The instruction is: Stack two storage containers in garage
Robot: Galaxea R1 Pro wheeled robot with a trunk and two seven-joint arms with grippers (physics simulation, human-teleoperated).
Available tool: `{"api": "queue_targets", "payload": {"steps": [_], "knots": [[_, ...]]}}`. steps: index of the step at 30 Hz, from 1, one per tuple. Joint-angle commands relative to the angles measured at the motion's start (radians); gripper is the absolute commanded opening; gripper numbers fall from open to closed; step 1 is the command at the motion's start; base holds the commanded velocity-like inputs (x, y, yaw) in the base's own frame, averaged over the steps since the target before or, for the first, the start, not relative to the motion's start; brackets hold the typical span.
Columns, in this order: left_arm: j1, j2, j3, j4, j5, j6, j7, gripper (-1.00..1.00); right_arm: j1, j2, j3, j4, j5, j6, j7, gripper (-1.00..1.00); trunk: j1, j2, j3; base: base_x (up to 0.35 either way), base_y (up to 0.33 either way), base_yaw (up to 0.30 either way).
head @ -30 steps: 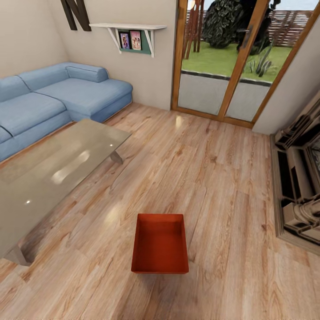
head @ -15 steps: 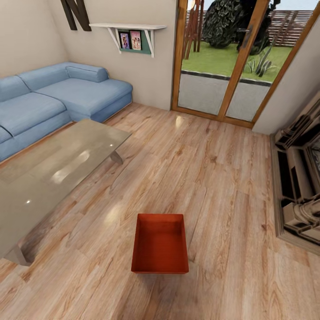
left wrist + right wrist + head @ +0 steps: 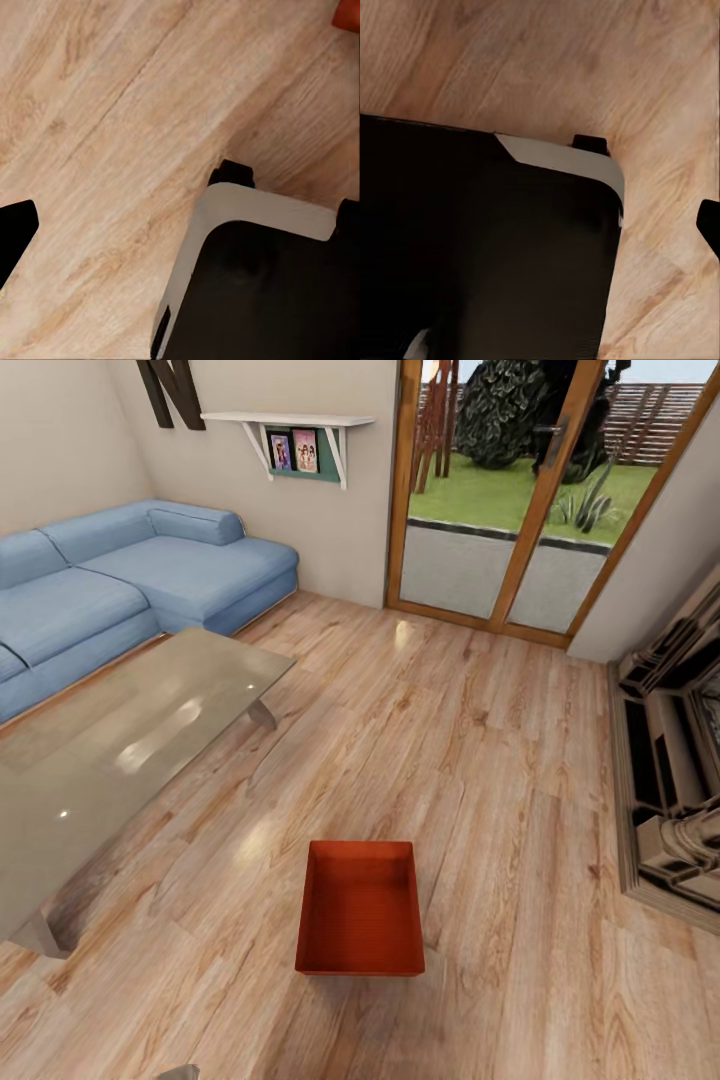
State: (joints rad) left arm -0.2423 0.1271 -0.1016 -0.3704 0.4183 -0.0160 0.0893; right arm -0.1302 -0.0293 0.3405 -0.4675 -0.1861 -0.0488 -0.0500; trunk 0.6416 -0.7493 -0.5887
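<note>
One orange-red storage container (image 3: 361, 908) sits open side up on the light wood plank floor (image 3: 480, 760) of the living room, just beyond the near corner of the glass coffee table (image 3: 120, 750) and well apart from the blue sofa (image 3: 130, 575) behind it. A corner of the same orange-red shows at the edge of the left wrist view (image 3: 349, 13). The second container is not in sight, and nothing is in the garage yet, so I judge the task to be at its start.

Both wrist views look down past the robot's dark base (image 3: 255, 292) at the planks. A black tip (image 3: 15, 232) at the edge of the left wrist view and another (image 3: 709, 223) in the right wrist view may be fingers, but I cannot tell whether either hand is apart or together.

The risks, as I judge them:
- The container's walls are thin, so uneven pressure from the two hands could let it tilt or slip.
- The container lies low, close to the base, so a deep reach could nudge it away.
- The coffee table stands close enough for the left arm to clip.
- The fireplace (image 3: 675, 760), across the floor from the coffee table, narrows the room for turning.
</note>
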Motion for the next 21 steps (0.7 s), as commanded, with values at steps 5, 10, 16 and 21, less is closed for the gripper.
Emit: {"api": "queue_targets", "payload": {"steps": [5, 10, 16, 21], "knots": [[0.0, 0.065, -0.007, -0.33, 0.007, 0.243, 0.01, 1.0, -0.046, -0.001, -0.006, -0.18, -0.013, 0.175, -0.045, 1.0, 0.0, -0.001, -0.001, 0.0, 0.0, 0.0], [-0.003, 0.07, -0.006, -0.567, 0.003, 0.428, 0.051, 1.0, -0.135, 0.005, -0.064, -0.318, -0.014, 0.292, -0.085, 1.0, 0.0, -0.001, -0.001, 0.0, 0.0, 0.0], [-0.044, 0.033, -0.007, -0.579, 0.009, 0.477, 0.109, 1.0, -0.309, 0.049, -0.09, -0.266, -0.016, 0.27, -0.129, 1.0, 0.0, -0.001, -0.001, 0.0, 0.0, 0.0], [-0.363, -0.171, -0.019, -0.031, -0.092, 0.269, 0.125, 1.0, -0.568, 0.178, -0.111, 0.298, -0.012, -0.167, -0.136, 1.0, 0.0, -0.001, -0.001, 0.0, 0.0, 0.0]]}}
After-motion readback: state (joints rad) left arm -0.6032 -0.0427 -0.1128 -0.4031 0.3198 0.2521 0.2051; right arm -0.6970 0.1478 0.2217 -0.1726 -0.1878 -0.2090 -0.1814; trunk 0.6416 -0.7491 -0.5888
